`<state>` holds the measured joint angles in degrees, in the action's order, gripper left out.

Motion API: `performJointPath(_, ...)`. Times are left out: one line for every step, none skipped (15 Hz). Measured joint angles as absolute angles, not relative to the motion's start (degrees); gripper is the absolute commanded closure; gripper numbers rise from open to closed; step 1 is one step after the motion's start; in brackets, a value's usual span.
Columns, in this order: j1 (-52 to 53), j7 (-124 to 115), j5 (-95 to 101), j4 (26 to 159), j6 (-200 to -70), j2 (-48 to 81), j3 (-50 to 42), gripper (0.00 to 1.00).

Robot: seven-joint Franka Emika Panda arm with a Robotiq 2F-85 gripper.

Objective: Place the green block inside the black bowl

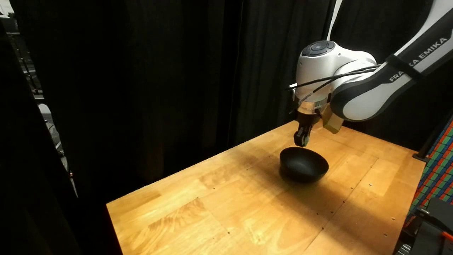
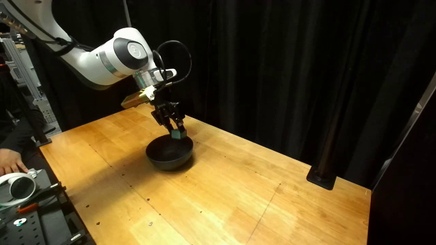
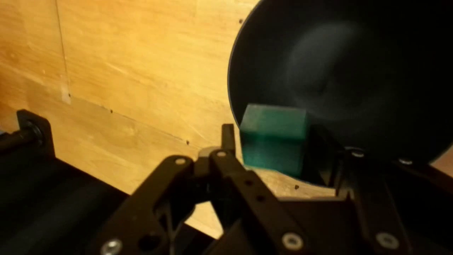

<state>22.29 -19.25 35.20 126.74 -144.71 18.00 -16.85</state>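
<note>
the pick-up and most of the carry look done: the robotiq gripper (image 2: 176, 130) holds the green block (image 2: 178, 134), its jaws parted only about as far as the block is wide. in an exterior view the block hangs over the far right rim of the black bowl (image 2: 169, 153), not yet resting inside. remaining, i judge: a slight shift towards the near left, lowering, letting go.
</note>
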Motion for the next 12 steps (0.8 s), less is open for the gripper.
performJointPath(20.14, -18.8, 34.25, 126.99, -142.95, 17.72, -14.84, 0.05)
performJointPath(17.98, -17.9, 32.86, 127.27, -141.49, 17.3, -12.88, 0.01)
performJointPath(16.16, -16.59, 31.21, 127.52, -140.22, 16.65, -11.29, 0.0)
performJointPath(14.31, -14.58, 28.87, 127.83, -139.02, 15.6, -9.8, 0.0)
performJointPath(12.41, -11.67, 26.07, 128.14, -137.95, 14.11, -8.41, 0.0)
performJointPath(10.5, -8.04, 23.08, 128.42, -137.05, 12.18, -7.16, 0.0)
performJointPath(8.74, -4.32, 19.95, 128.63, -135.92, 10.0, -6.12, 0.0)
performJointPath(7.05, -0.29, 16.33, 128.8, -134.48, 7.52, -5.23, 0.0)
performJointPath(5.57, 3.41, 12.94, 128.87, -132.68, 4.94, -4.6, 0.0)
performJointPath(4.34, 6.86, 9.59, 128.86, -130.64, 2.25, -4.23, 0.0)
performJointPath(3.42, 9.34, 7.09, 128.85, -128.67, -0.36, -4.15, 0.0)
performJointPath(2.89, 9.91, 6.78, 128.89, -127.71, -2.04, -4.12, 0.0)
